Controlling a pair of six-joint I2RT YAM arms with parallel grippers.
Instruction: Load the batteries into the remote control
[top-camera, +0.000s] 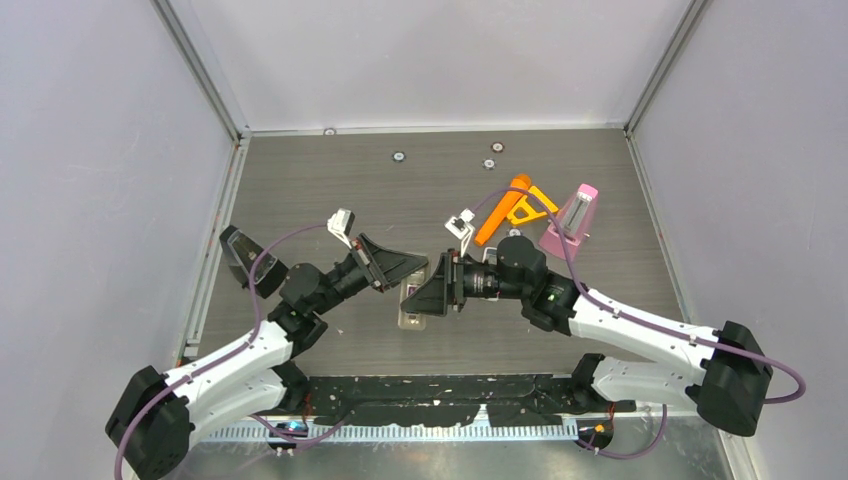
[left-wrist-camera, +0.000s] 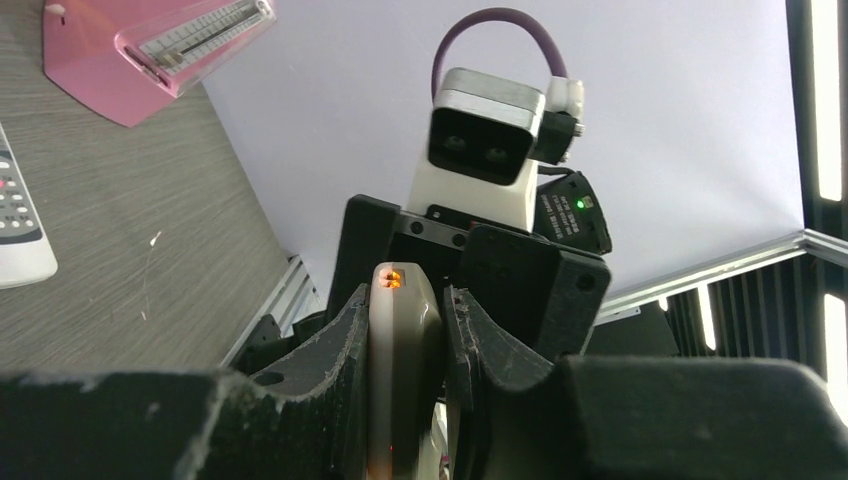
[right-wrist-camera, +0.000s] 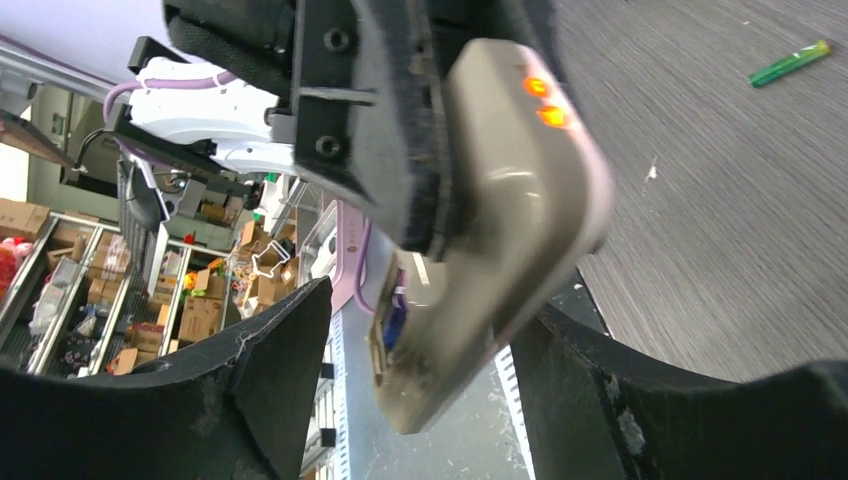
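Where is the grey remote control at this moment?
The remote control is clamped in the left gripper above the middle of the table; in the right wrist view the open right gripper stands around it.

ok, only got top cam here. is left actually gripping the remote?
Observer: Yes. The left wrist view shows the left gripper shut on the remote, held edge-on.
Operator: and right?
Observer: The right gripper is open, straddling the remote's end.
Operator: any cells loose?
Observer: One green battery lies on the table, seen from the right wrist.
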